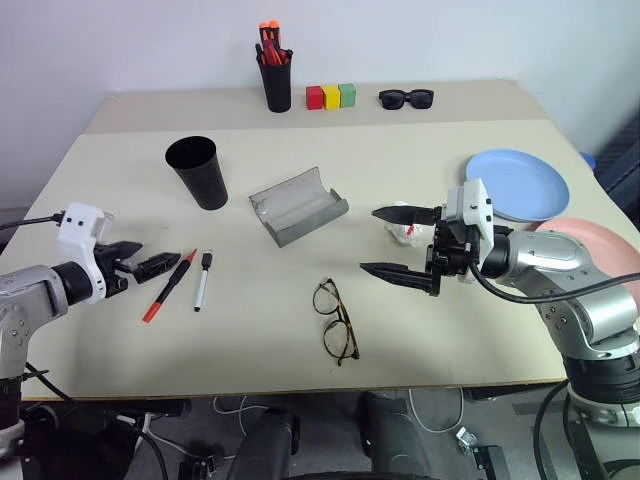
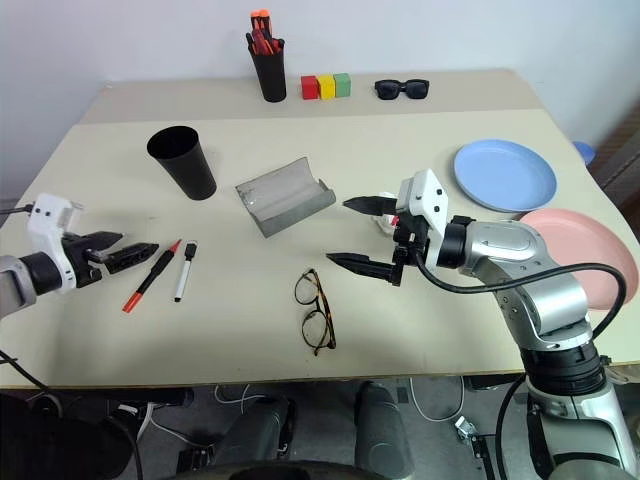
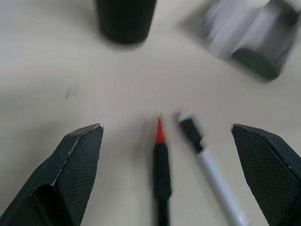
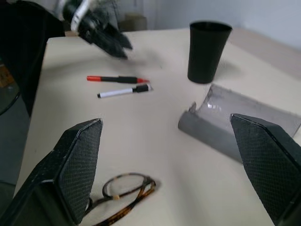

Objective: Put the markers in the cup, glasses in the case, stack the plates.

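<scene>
Lying side by side at the left of the tabletop (image 1: pixel 420 340), the markers (image 1: pixel 185 280) are seen just beside the left pincer (image 1: pixel 140 262), whose fingers are spread apart. The right pincer (image 1: pixel 395 243), also apart and empty, is held above the table, to the right of the glasses (image 1: pixel 335 319). The open case (image 1: pixel 298 205) and the cup (image 1: pixel 197 171) are found higher, the plates (image 1: pixel 530 195) at right.

black cup (image 1: pixel 197 171), grey case (image 1: pixel 297 205), tortoiseshell glasses (image 1: pixel 336 320) (thin-framed)
</scene>
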Motion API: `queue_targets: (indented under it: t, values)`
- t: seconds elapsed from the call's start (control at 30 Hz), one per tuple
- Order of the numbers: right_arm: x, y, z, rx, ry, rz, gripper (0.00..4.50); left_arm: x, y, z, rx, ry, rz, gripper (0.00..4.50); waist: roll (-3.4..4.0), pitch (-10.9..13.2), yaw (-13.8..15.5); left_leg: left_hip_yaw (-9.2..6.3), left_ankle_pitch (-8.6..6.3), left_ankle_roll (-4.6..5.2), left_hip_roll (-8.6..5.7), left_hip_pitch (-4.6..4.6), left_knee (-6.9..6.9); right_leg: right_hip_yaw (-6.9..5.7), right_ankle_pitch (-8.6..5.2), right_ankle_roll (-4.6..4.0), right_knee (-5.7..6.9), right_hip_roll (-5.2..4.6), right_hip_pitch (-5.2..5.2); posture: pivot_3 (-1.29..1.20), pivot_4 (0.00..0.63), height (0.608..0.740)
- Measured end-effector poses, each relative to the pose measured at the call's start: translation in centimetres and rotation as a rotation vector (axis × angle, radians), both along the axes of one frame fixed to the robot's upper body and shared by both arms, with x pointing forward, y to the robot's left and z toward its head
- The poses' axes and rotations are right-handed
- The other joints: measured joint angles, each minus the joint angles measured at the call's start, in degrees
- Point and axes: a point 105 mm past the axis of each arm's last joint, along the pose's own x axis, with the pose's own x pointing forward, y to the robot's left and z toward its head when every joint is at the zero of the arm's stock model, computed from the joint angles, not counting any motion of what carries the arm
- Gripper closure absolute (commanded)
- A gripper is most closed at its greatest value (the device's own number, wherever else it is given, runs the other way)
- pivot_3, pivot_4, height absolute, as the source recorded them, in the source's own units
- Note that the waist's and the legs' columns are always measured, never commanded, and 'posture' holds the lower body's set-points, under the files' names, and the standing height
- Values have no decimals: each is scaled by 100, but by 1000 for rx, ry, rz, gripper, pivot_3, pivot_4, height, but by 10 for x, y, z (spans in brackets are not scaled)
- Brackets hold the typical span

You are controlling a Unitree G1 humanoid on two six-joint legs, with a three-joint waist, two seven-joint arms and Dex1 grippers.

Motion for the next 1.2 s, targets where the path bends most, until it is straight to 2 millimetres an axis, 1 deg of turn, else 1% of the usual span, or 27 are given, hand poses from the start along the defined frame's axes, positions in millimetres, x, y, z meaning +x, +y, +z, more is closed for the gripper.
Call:
queue_targets:
  t: [0.07,0.17,0.23,0.33,0.4,0.57,0.67,0.73,0.83,0.9,1.13,1.2]
  values:
    - [1,3,1,25,-12,-2,65,-3,-3,-2,0,37,0,0,0,0,-1,0,0,0,0,2,-1,0,0,0,1,0,0,0,150,740]
    - [2,4,1,32,-25,-11,65,-6,-1,-13,15,103,24,0,0,0,-10,0,0,0,0,2,-2,0,0,-1,1,2,-1,0,150,740]
    - [2,4,0,36,-29,-21,65,-4,0,-16,20,122,39,0,0,0,-4,-1,0,0,0,1,-2,-1,0,-1,1,2,-2,0,150,740]
    - [2,3,-6,33,-13,-35,65,-2,-1,-22,89,148,22,0,-1,0,10,0,0,-1,0,1,-1,0,0,-2,0,1,-1,0,150,740]
    - [2,1,-11,30,2,-47,65,2,-1,-25,106,162,19,0,-2,0,17,-1,0,-1,-1,-1,0,-1,0,-2,0,1,-1,0,150,740]
    - [3,-1,-13,28,2,-58,65,20,-5,-21,129,139,-21,0,-3,-1,5,0,1,-1,-1,1,-1,-1,0,-2,1,2,-1,0,150,740]
    - [4,-3,-13,27,-2,-78,0,26,-5,-25,152,153,-40,868,-3,-1,-17,2,0,-1,-1,0,-3,1,0,-1,-1,2,-3,0,150,740]
    - [4,-5,-15,25,-2,-93,0,25,-5,-33,170,194,-53,1901,-3,-1,-18,3,0,-1,-2,-2,-3,1,0,-1,-1,1,-5,0,150,740]
    - [5,-8,-18,19,0,-112,0,22,0,-34,207,219,-63,3365,-3,-1,-14,6,0,-1,-2,0,-3,5,0,-1,0,1,-5,0,150,740]
    - [6,-11,-16,18,-10,-126,0,21,1,-35,211,224,-65,4449,-3,-1,-6,5,0,-1,-1,1,-3,4,0,-1,2,1,-4,0,150,740]
    - [8,-14,-15,12,-36,-157,0,24,2,-34,214,209,-90,4485,-3,-1,0,5,0,-1,-1,0,-1,4,0,-1,2,1,-4,0,150,740]
    - [9,-14,-15,10,-36,-159,0,29,-3,-26,189,141,-127,4485,-5,0,2,4,0,-1,0,-2,-1,4,0,-1,2,1,-5,0,150,740]
